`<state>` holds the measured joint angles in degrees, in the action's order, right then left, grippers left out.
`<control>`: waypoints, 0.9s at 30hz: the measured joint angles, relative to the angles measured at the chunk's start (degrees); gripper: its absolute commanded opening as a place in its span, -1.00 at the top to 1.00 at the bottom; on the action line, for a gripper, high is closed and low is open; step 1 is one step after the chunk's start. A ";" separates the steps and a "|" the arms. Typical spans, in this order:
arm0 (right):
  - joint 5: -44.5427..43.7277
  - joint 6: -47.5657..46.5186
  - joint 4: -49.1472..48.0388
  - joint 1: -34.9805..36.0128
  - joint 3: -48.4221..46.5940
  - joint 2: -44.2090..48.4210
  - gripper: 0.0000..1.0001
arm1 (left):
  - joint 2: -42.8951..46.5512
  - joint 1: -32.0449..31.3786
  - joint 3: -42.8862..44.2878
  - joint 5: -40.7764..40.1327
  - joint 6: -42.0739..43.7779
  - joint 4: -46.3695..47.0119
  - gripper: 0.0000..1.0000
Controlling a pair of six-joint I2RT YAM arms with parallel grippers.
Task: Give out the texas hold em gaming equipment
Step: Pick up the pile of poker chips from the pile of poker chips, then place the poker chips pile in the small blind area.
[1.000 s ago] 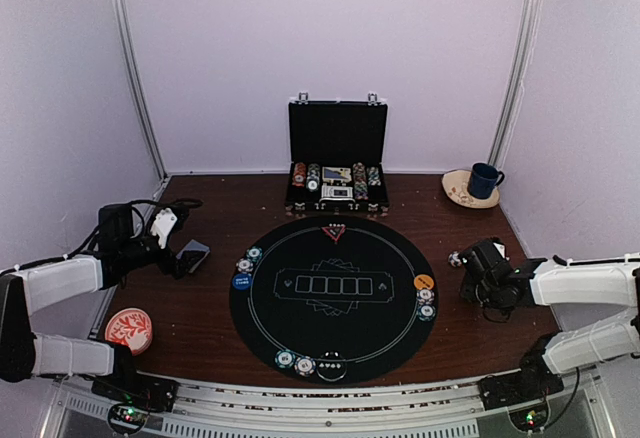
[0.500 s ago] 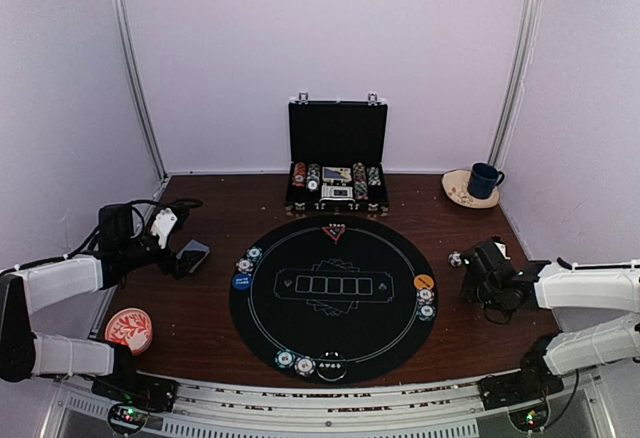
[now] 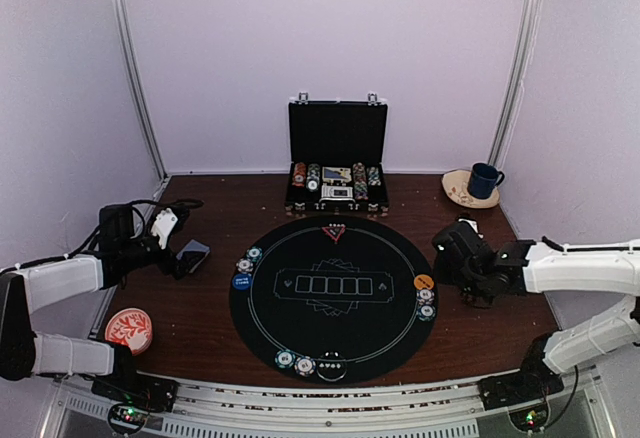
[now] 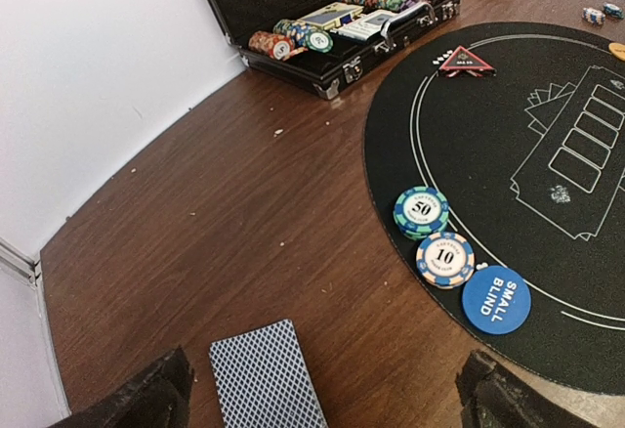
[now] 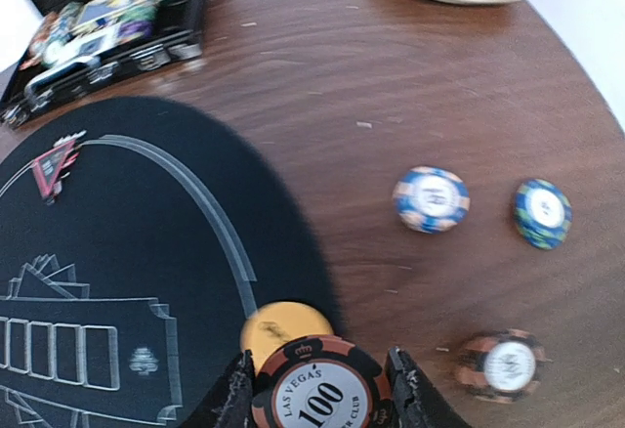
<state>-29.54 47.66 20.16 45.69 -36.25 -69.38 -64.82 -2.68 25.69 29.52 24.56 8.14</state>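
**Surface:** brown wooden table [image 3: 240,208], closed in by pale lilac walls [image 3: 330,38] on three sides.
**Centre:** round black mat [image 3: 330,333]. A red triangle marker [image 3: 334,231] sits at its far rim. Striped chips [image 4: 422,211] and a blue disc [image 4: 496,299] sit at its left rim.
**Far edge:** open black briefcase [image 3: 337,133]; saucer with blue mug [image 3: 484,180] in the right corner.
**Open wood:** a bare band lies between mat and briefcase.
**Left gripper** [image 4: 322,410]: jaws spread wide, gripping nothing, with the playing cards [image 4: 266,384] on the wood just beside one finger.
**Right gripper** [image 5: 322,389]: clamped on a 100 chip [image 5: 322,406] above the orange disc [image 5: 278,325]. Three loose chips [image 5: 432,198] lie on the wood nearby.
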 measured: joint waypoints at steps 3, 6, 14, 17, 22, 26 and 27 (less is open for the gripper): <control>-0.09 -1.70 -0.26 3.45 -8.09 -8.59 0.47 | 0.00 0.00 0.00 -0.02 -0.02 0.02 -0.95; 0.15 -3.98 -0.15 6.21 -18.80 -18.32 0.47 | 0.00 0.00 0.00 -0.07 -0.02 0.02 -0.96; 3.04 -10.08 -2.71 8.72 -49.55 -45.70 0.48 | 0.00 0.00 0.00 -0.15 -0.02 0.37 -0.96; 5.25 -11.80 -2.99 8.72 -59.95 -55.54 0.48 | 0.00 0.00 0.00 -0.13 -0.02 0.61 -0.96; 8.74 -13.22 -3.04 8.72 -75.80 -69.29 0.48 | 0.00 0.00 0.00 -0.15 -0.02 0.83 -0.96; 10.80 -13.66 -3.15 8.72 -85.85 -76.91 0.48 | 0.00 0.00 0.00 -0.15 -0.02 0.83 -0.96; 11.43 -13.77 -3.32 8.72 -87.58 -78.16 0.48 | 0.00 0.00 0.00 -0.13 -0.02 0.85 -0.96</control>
<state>-18.11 33.89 16.84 54.41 -123.83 -147.55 -64.82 -2.68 25.69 29.39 24.53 8.99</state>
